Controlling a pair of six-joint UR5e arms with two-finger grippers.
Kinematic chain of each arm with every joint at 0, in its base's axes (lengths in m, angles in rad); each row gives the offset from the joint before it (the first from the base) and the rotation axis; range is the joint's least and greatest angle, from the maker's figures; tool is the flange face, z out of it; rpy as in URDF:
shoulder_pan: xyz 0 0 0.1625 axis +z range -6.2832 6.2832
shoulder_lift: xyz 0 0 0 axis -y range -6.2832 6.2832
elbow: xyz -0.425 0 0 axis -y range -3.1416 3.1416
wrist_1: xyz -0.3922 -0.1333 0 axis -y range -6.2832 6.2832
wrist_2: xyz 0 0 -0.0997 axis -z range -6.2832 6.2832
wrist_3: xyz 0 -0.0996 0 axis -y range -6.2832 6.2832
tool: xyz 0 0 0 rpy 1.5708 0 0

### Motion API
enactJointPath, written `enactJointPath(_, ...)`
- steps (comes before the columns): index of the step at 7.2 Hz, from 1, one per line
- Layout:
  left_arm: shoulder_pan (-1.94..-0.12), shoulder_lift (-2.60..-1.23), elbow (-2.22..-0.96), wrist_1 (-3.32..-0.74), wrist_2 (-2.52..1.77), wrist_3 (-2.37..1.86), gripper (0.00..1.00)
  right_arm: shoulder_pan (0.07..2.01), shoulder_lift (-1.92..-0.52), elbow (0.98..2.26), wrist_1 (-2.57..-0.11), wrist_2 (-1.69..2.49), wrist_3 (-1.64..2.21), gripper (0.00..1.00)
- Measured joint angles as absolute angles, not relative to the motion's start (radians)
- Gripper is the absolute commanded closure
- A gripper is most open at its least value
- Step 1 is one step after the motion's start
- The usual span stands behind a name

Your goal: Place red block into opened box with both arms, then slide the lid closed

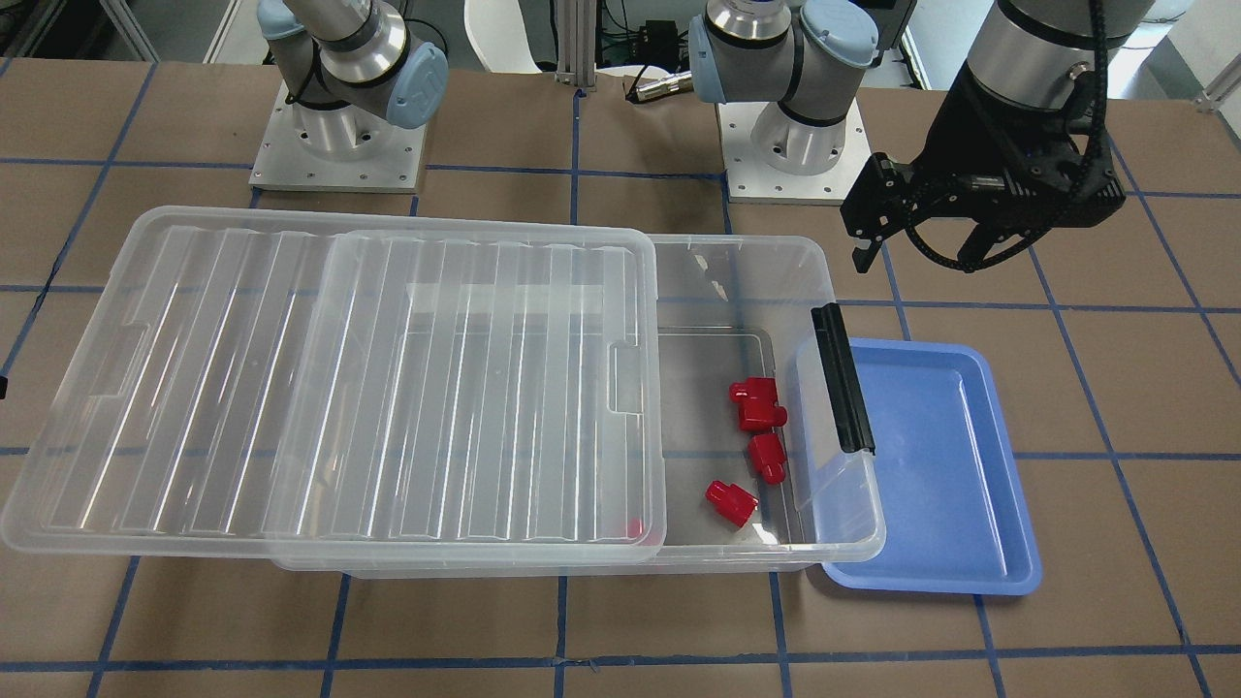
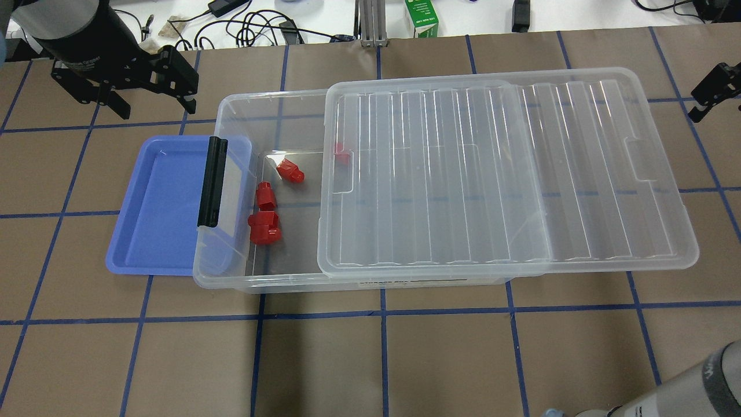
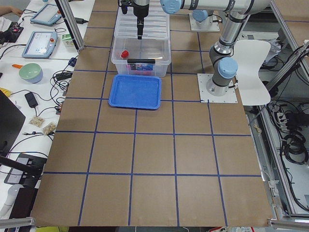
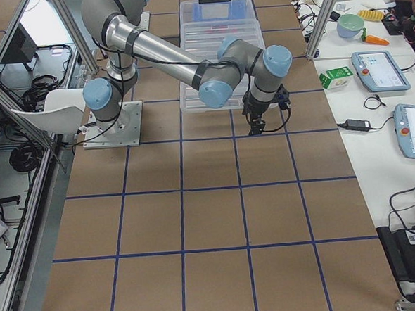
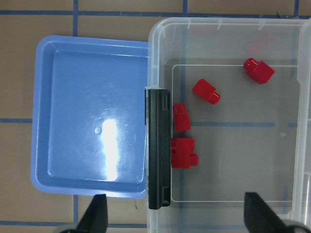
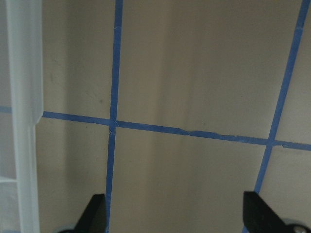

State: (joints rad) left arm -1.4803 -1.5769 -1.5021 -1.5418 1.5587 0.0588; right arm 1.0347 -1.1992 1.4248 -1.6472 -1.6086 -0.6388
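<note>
Several red blocks [image 2: 266,196] [image 1: 756,405] [image 5: 205,91] lie in the uncovered end of the clear box [image 2: 260,98] [image 1: 737,254], near its black latch [image 2: 212,182]. One more red block [image 2: 343,153] shows through the lid's edge. The ribbed clear lid [image 2: 492,174] [image 1: 436,388] rests on the box, slid toward my right side and overhanging that end. My left gripper [image 2: 155,107] [image 1: 916,257] [image 5: 175,216] hangs open and empty beyond the latch end. My right gripper [image 6: 175,216] [image 2: 709,95] is open and empty over bare table beside the lid's overhanging edge [image 6: 24,97].
An empty blue tray [image 2: 156,202] [image 1: 931,456] [image 5: 92,116] lies against the box's latch end, its edge tucked under the box. Brown table with blue tape grid [image 2: 382,359] stretches in front. Cables and a green carton [image 2: 421,17] lie along the far edge.
</note>
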Motion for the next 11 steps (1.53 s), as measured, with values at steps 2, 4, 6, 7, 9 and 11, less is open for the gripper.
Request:
enactJointPath(2,-1.481,-1.577,-1.505,-1.542,1.559,0.058,0.0,1.039,-1.221,1.487,-1.661,-1.607,-0.578,0.0)
enactJointPath(4,-1.482,-1.576,-1.506,-1.542,1.558,0.057,0.0,1.066,-1.242,1.513,-1.663,-1.605,-0.521,0.0)
enactJointPath(6,-1.482,-1.575,-1.507,-1.542,1.559,0.057,0.0,1.137,-1.259,1.522,-1.662,-1.607,-0.444,0.0)
enactJointPath(7,-1.483,-1.575,-1.508,-1.542,1.559,0.056,0.0,1.169,-1.263,1.525,-1.661,-1.607,-0.409,0.0)
enactJointPath(9,-1.483,-1.575,-1.508,-1.542,1.559,0.055,0.0,1.201,-1.278,1.546,-1.661,-1.597,-0.353,0.0)
enactJointPath(11,-1.483,-1.575,-1.508,-1.541,1.559,0.056,0.0,1.256,-1.293,1.567,-1.662,-1.592,-0.28,0.0)
